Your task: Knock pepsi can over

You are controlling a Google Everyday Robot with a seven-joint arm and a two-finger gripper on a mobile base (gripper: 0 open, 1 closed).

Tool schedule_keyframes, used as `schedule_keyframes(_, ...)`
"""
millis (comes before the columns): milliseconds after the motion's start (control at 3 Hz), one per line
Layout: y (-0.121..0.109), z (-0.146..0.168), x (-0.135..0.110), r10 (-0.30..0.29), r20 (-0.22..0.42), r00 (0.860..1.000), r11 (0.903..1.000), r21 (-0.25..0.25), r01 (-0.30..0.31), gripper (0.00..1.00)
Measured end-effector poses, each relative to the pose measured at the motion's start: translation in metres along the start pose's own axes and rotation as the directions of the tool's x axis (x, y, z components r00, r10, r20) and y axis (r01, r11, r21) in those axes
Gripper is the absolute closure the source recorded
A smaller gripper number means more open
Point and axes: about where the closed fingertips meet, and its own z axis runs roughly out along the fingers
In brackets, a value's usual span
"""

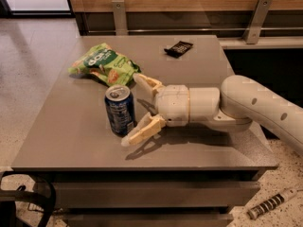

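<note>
Camera view: I see pepsi can upright on table, near green snack bag. Gripper sits just right of can, fingers spread wide, flanking it. My plan: close fingers around can and grip it.

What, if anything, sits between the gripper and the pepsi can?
Nothing visible. The gripper is open right beside the pepsi can, with its fingers spread along the can's right side. The green snack bag lies behind the can and the black packet farther back; neither is in the path.
</note>
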Motion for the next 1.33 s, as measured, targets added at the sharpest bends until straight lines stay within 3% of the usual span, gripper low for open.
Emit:
schedule_keyframes(667, 0.0050, 0.0080, 0.0003, 0.085, 0.008, 0.996, 0.9963, -0.017, -0.084, 0.00)
schedule_keyframes(1000, 0.0059, 0.0093, -0.0003, 0.088, 0.009, 0.996, 0.9960, -0.019, -0.088, 0.18)
schedule_keyframes(1333, 0.0072, 0.0118, -0.0018, 0.084, 0.010, 0.996, 0.9962, -0.024, -0.084, 0.49)
